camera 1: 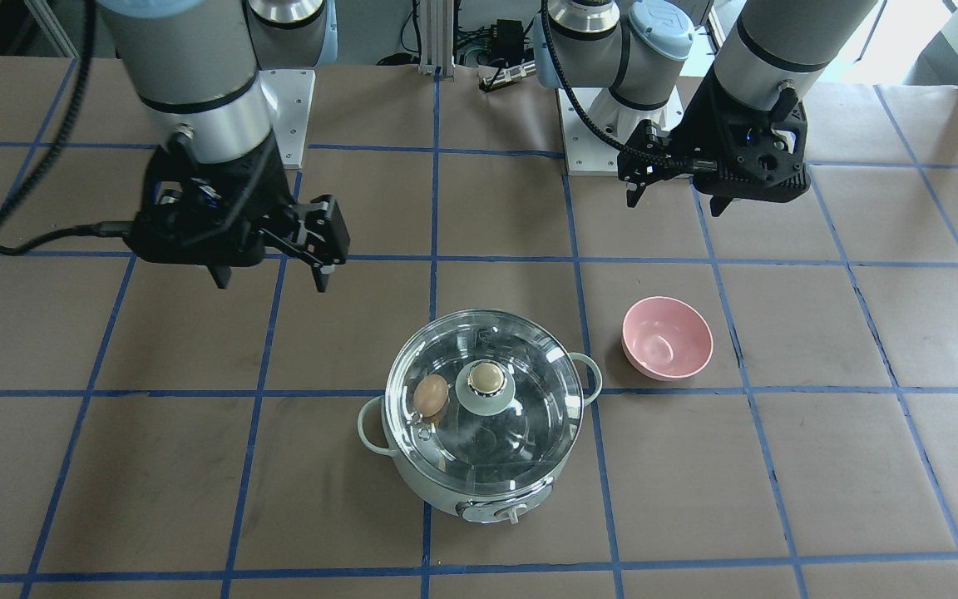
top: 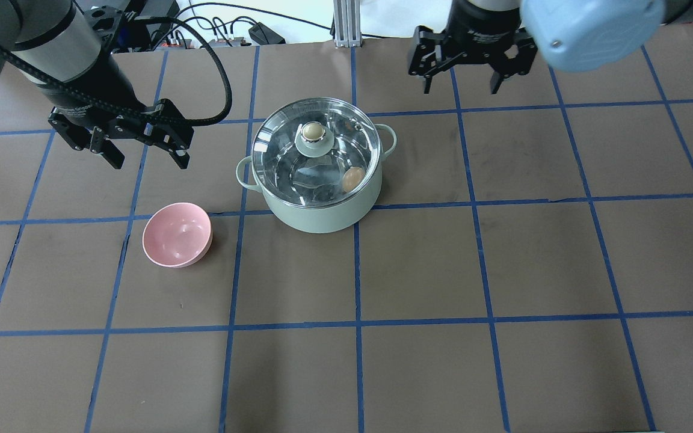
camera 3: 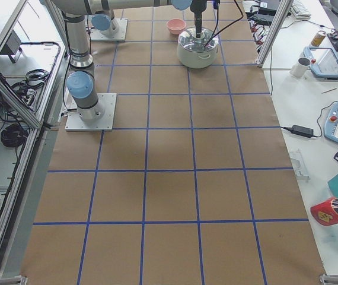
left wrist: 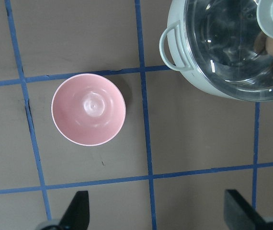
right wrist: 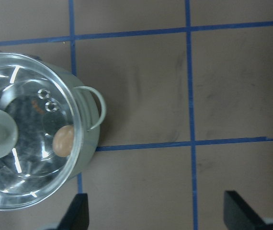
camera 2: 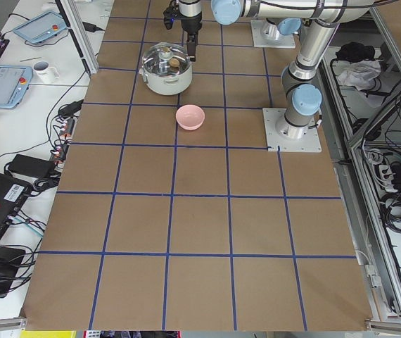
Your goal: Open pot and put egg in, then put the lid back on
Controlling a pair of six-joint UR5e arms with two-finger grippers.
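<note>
Sitting on the bench [top: 418, 264], your pot [top: 322, 218] wears its lid [top: 316, 159], the egg [top: 353, 178] showing through the glass near the rim — left gripper [top: 148, 157] and right gripper [top: 460, 85] both hover spread wide, empty, off to either side of the pot.

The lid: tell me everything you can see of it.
The lid is a round clear glass disc with a metal-looking rim. It has a pale green central knob capped beige-gold, and two small vent holes near the edge. It sits flat and closed on the mint-green pot, covering its whole mouth. The brown egg shows through the glass. Nothing but the pot touches it.
</note>
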